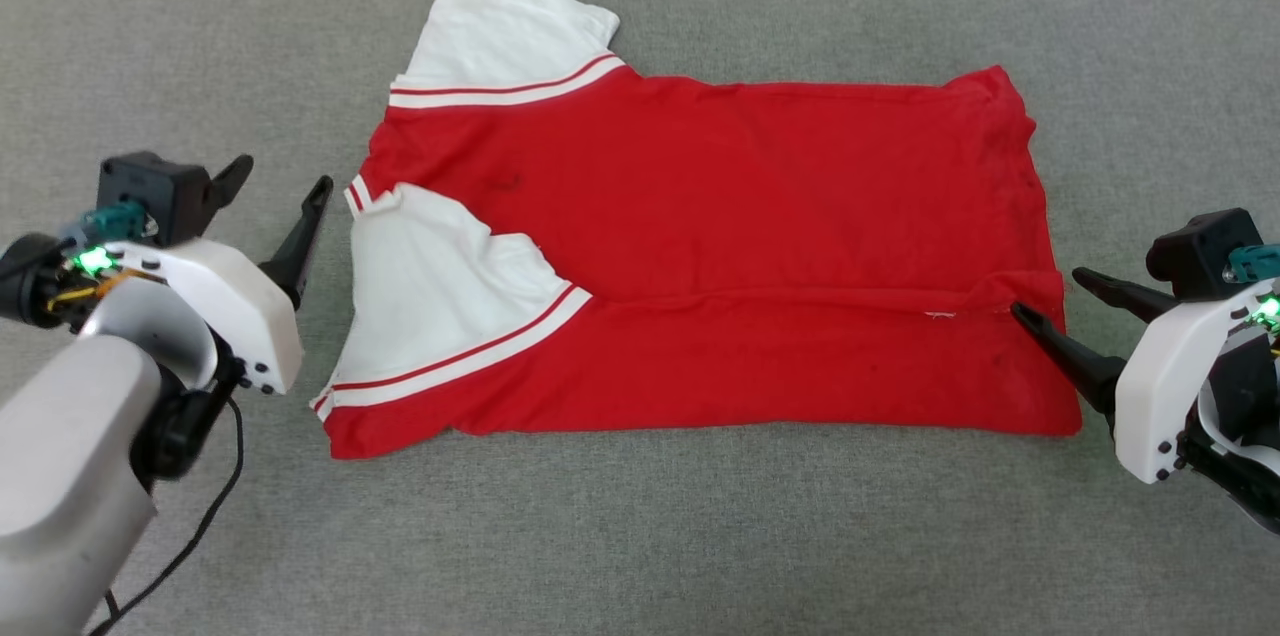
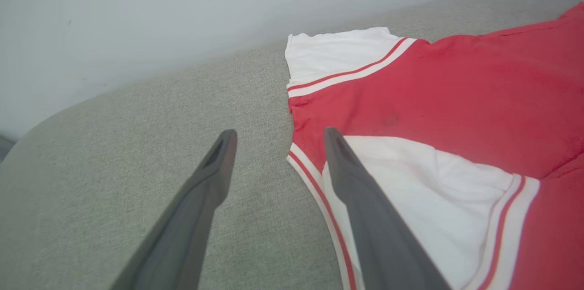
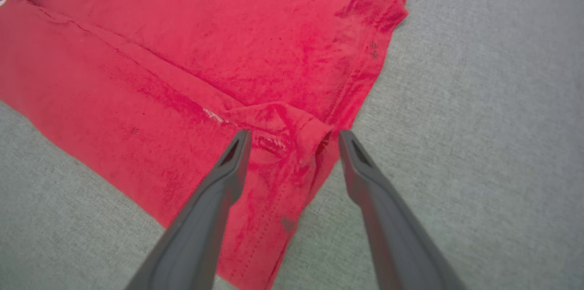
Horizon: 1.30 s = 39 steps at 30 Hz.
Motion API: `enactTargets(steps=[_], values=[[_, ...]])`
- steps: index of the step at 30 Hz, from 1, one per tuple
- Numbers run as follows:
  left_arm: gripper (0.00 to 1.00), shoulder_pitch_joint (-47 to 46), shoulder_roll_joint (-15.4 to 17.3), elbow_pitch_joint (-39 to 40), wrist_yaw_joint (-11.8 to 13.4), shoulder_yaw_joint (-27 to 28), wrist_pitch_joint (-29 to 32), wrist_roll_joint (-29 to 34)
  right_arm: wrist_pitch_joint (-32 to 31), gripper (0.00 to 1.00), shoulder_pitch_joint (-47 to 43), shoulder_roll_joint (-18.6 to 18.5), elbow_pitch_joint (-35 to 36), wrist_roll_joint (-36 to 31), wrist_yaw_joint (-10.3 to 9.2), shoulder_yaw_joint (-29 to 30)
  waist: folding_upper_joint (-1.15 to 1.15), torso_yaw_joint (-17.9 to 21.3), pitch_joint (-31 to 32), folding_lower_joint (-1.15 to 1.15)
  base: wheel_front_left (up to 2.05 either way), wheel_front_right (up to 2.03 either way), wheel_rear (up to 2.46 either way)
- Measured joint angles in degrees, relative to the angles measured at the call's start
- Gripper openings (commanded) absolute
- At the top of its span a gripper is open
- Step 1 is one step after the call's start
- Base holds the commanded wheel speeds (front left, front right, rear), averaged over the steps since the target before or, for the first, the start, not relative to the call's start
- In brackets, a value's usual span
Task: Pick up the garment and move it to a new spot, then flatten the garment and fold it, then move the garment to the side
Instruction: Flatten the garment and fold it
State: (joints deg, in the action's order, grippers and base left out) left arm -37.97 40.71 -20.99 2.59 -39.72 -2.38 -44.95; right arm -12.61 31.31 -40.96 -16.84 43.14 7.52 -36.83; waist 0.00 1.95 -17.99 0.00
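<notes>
You've got the garment (image 1: 720, 216) spread out in the middle of the grey fabric surface (image 1: 640, 536), white sleeves towards your left, hem towards your right. The near long edge is folded up over the red body along a crease (image 1: 760, 296).

Writing, quickly: there is a small white stitch mark (image 1: 938, 315) by the crease. The right wrist view picks up tiny dark marks (image 3: 373, 50) near the hem, too small to read.

Your left end effector (image 1: 285, 174) is spread wide and holding nothing, just beside the striped cuff of the near sleeve (image 1: 430, 286). Its wrist view puts one finger (image 2: 365, 217) over that sleeve and the other over bare grey, with a pale wall (image 2: 137, 16) behind the surface's back edge.

Your right end effector (image 1: 1048, 291) is wide too, gripping nothing. Its wrist view has the bunched red corner (image 3: 296, 135) of the fold sitting between the fingers; I can't tell you whether they touch it.

There is open grey on every side of the cloth, widest on your left. A black cable (image 1: 200, 526) trails under your left arm.
</notes>
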Motion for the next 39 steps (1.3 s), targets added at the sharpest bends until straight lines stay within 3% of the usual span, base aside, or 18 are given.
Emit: enactTargets(steps=[6,10,23,28,35,37,39], values=[[1.0,-3.26,4.11,6.1,-0.97,0.55,9.37,-2.46,0.23,1.0,-1.47,0.16,1.46,-0.48,0.0,1.21,0.0,-0.68,2.18,0.0,0.0,0.0,0.0],[1.0,-5.13,5.98,8.72,-2.19,-0.78,20.81,-6.27,-0.4,1.0,-2.49,0.25,2.48,-1.05,0.01,1.66,0.0,-0.99,2.77,0.0,0.0,0.0,0.0],[1.0,-7.39,7.05,10.02,-3.5,-7.9,49.32,-15.33,-3.07,1.0,-3.09,0.94,4.88,-1.21,0.0,1.15,0.0,0.39,2.14,0.0,0.0,0.0,0.0],[1.0,-5.83,7.64,8.92,-4.13,-10.9,53.45,-15.19,-3.57,1.0,-2.2,1.74,4.71,-1.16,0.0,0.38,0.0,1.82,1.29,0.0,0.0,0.0,0.0],[1.0,-4.5,6.98,5.89,-5.32,-12.35,52.99,-14.56,-3.46,1.0,-0.63,2.66,3.6,-0.85,0.0,-0.45,0.0,3.1,0.01,-0.01,0.0,0.0,0.0],[0.0,-4.63,6.6,4.98,-5.63,-12.48,53.14,-14.56,-3.3,1.0,0.09,2.79,3.54,-0.85,0.0,-0.53,0.0,3.2,-0.02,-0.01,0.0,0.0,0.0],[0.0,-4.87,6.28,4.36,-6.09,-12.65,53.13,-14.36,-3.32,1.0,0.64,2.8,3.54,-0.86,0.01,-0.8,0.0,3.23,0.13,-0.01,0.0,0.0,0.0]])
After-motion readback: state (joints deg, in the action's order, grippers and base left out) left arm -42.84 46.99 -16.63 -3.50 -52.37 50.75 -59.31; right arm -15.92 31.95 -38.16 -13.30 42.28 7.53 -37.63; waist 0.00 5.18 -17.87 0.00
